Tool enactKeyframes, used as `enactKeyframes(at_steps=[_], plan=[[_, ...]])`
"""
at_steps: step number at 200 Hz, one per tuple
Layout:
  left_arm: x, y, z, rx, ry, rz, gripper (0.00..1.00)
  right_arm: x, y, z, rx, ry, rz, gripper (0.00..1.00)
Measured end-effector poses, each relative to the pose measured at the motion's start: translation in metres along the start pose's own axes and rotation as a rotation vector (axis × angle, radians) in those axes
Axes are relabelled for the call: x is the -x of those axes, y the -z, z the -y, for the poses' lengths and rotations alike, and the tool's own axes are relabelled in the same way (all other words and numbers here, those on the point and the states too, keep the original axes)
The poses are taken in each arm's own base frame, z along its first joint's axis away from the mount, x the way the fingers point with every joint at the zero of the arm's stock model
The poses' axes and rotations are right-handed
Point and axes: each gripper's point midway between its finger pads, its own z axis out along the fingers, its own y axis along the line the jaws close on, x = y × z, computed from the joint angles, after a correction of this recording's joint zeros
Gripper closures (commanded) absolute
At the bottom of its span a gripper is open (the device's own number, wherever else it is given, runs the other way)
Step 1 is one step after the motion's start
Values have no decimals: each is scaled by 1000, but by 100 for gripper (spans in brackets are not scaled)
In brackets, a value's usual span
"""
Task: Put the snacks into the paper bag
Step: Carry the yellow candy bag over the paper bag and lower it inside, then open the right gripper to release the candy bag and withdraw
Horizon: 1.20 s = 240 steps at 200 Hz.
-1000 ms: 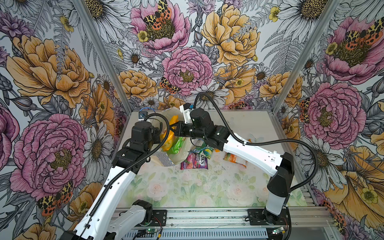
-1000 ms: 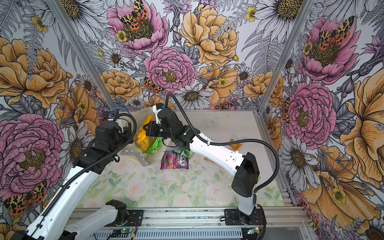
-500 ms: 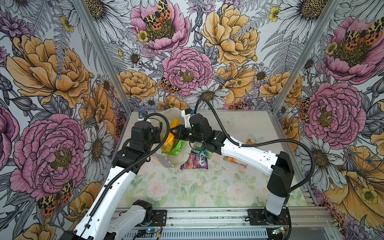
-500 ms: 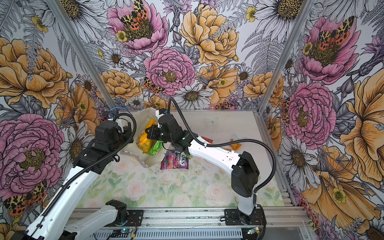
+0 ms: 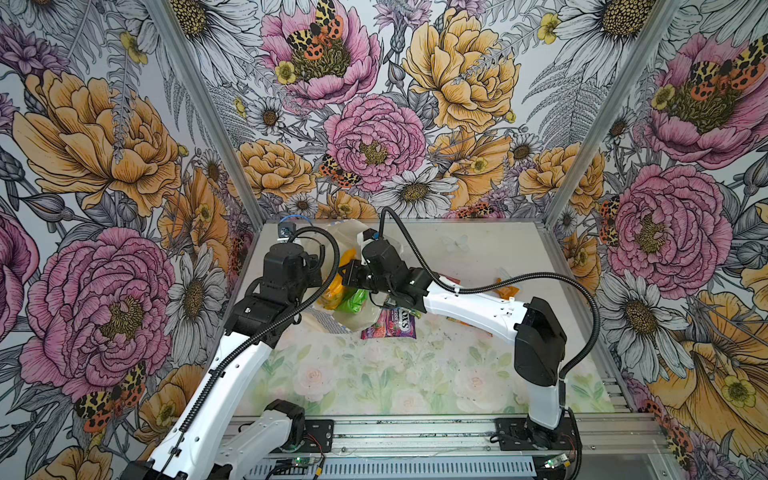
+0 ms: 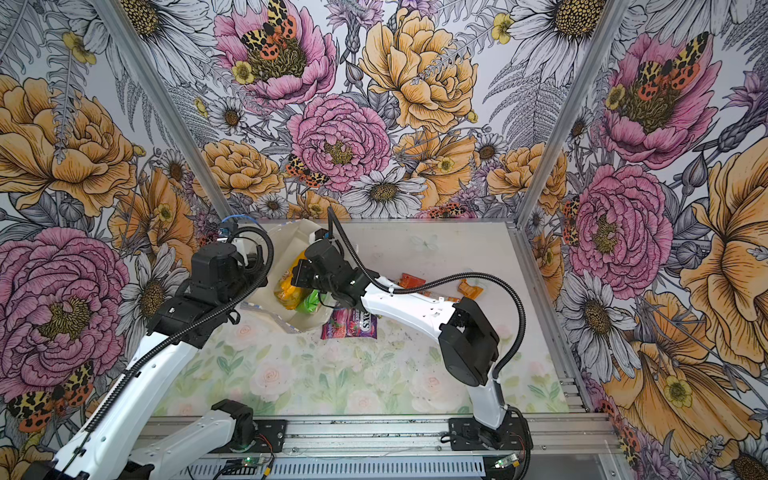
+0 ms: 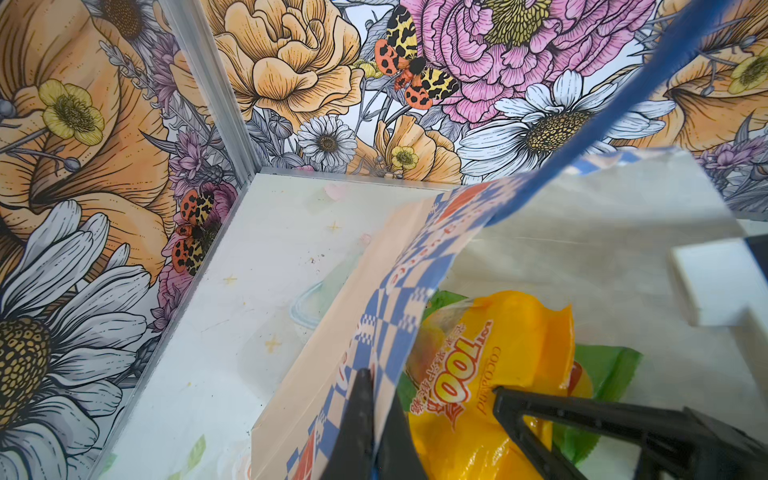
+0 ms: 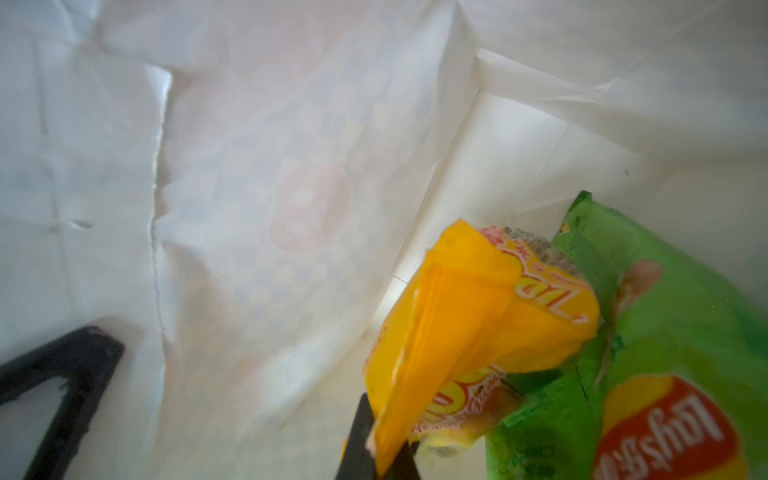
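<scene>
On the table (image 5: 374, 382), back left: paper bag (image 5: 353, 323) sitting; first packet (image 5: 331, 293) and second packet (image 5: 354, 300) lying inside it; third packet (image 5: 390, 327) lying just beside it, rightward; sachets (image 6: 469, 289) lying farther right.

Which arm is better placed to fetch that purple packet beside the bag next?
Right. The right gripper, clamped on the yellow packet inside the paper bag, is near the purple packet; the left gripper pinches the bag's wall, likely holding it open.

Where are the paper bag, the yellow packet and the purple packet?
paper bag (image 7: 407, 266): left wrist view, on its checkered outer wall.
yellow packet (image 8: 469, 316): right wrist view, on its crumpled upper part.
purple packet (image 5: 390, 326): in a top view, on its printed front.
</scene>
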Motion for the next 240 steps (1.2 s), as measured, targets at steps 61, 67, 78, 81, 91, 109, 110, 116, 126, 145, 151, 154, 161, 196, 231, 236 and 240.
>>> enactKeyframes(at_steps=[61,67,78,81,91,109,110,116,126,145,151,154,161,196,231,236,240], plan=[[0,0,0,0,3,-2,100,-4,-6,-1,-55,15,17,100],[-1,0,0,0,3,-2,100,-5,-7,0,-62,15,18,100],[-1,-1,0,0,3,-3,100,-4,-9,1,-71,16,21,100],[-1,-1,0,0,3,-3,100,-4,-9,1,-72,17,23,100],[-2,-1,0,1,2,-4,100,-4,-11,0,-74,22,20,100],[-2,-1,0,1,3,-4,100,0,-19,-11,-42,42,18,100],[-2,-1,0,1,3,-4,100,1,-19,-11,-40,43,18,100],[-2,-1,0,1,3,-4,100,3,-22,-17,-19,48,20,100],[-1,-1,-1,2,3,-4,100,9,-28,-25,15,50,29,100],[-2,-1,-1,2,3,-3,100,17,-37,-32,63,48,39,100],[-2,-1,-1,2,3,-4,100,19,-39,-33,70,47,43,100],[-2,-1,-1,2,3,-3,100,20,-40,-33,73,46,45,100],[-1,-1,-1,2,3,-3,100,21,-42,-33,77,47,47,100],[-1,-2,-6,17,12,-4,100,15,-52,-24,61,44,35,100],[0,-4,-15,40,37,0,100,8,-61,-14,41,37,19,100],[1,-4,-15,41,41,1,100,7,-61,-13,39,36,17,100],[1,-4,-16,42,44,1,100,5,-62,-12,37,36,12,100]])
